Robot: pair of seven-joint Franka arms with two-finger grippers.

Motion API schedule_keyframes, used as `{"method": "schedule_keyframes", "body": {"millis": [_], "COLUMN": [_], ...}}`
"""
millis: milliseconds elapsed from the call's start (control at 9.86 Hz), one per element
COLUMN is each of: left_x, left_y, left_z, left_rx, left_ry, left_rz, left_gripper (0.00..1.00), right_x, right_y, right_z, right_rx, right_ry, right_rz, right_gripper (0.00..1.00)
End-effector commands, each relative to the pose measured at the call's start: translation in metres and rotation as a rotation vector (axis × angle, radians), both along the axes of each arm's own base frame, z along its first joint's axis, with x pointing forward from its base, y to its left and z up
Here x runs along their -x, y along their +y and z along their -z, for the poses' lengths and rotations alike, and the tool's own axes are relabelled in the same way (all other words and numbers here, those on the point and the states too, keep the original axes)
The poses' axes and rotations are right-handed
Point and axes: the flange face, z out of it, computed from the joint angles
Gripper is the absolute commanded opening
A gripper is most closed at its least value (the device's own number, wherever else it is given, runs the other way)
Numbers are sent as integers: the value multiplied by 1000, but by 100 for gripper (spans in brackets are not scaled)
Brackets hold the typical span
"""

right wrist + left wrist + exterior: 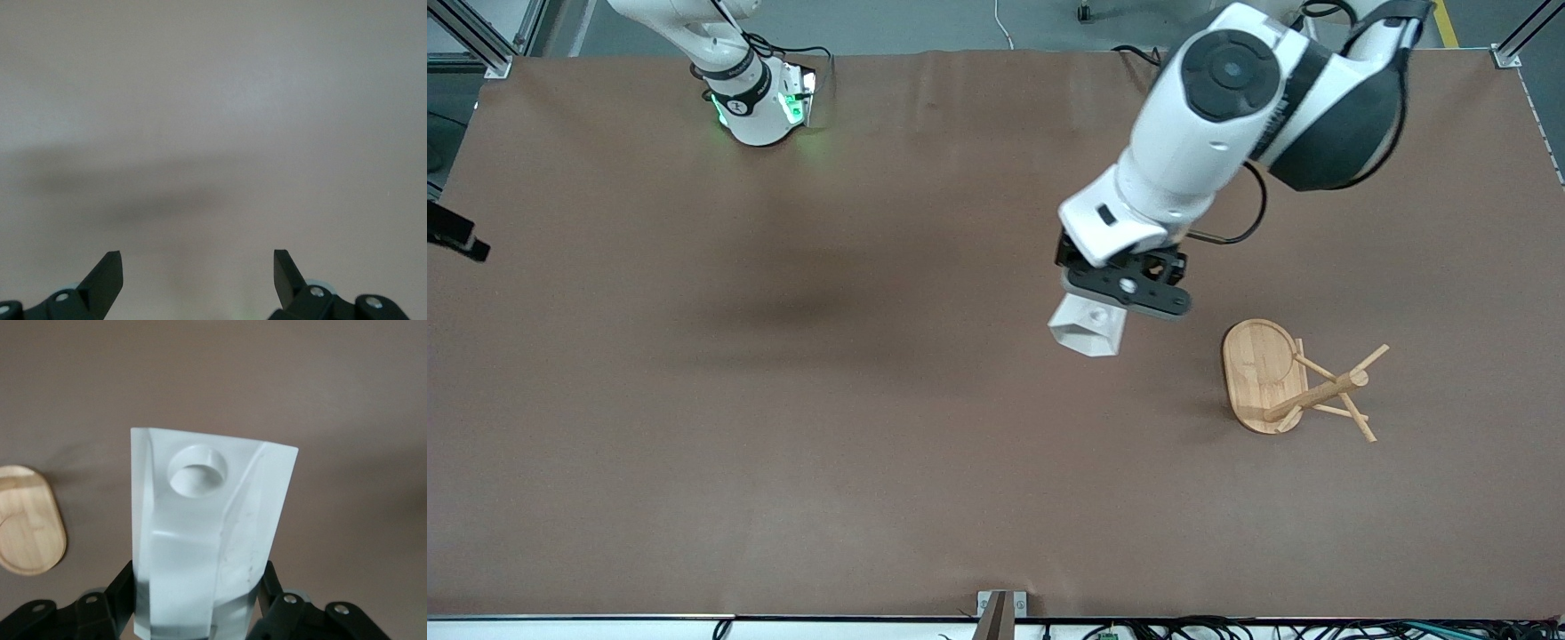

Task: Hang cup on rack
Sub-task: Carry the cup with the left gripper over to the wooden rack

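The cup [1086, 331] is white and faceted, with a round dent in its side. My left gripper [1110, 307] is shut on the cup's body [207, 547] and holds it in the air over the middle of the table, beside the rack. The black fingers [117, 590] press on both sides of the cup. The rack [1303, 387] is light bamboo, with its oval base [1258, 369] flat on the table toward the left arm's end; part of the base shows in the left wrist view [27, 527]. My right gripper [198, 267] is open and empty over bare table, and that arm is moving.
The brown table cloth [783, 427] covers the whole table. The right arm's wrist [765, 102] hangs well away from its base at the table's edge. A small metal bracket [1000, 609] sits at the edge nearest the front camera.
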Motion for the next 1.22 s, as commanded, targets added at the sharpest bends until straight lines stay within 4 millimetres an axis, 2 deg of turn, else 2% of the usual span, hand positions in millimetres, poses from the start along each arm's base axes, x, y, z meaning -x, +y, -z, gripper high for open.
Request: {"method": "schedule_keyframes", "body": {"millis": [0,203,304,507,609,812,1014,1116], "left_x": [-5,4,17,27,26,25,16,13], "left_y": [44,68,81,119,142,165,192,195], "left_z": [23,57,79,105,113,122,128,132], "left_rx": [-26,-38,-42,-53,-61,-63,-57,-38], "left_ry": [59,83,63,49,57,64,31,24], "left_rz": [-125,-146,-122,-46,-7,80,120,138], "left_gripper": [1,1,1,0,0,0,1,0], "right_x": [5,4,4,4,4,3,3,3], "right_y": [1,4,7,6,7,17,18,18], "right_z": [-10,-8,-8,-8,-9,-10,-10,-10], "right_rx": [17,17,16,18,31,68,68,67], "right_ry": [0,4,6,6,-3,1,4,4], "right_rz": [73,66,60,60,57,37,37,36], "right_gripper": [100,100,100,100,100,100,100,100]}}
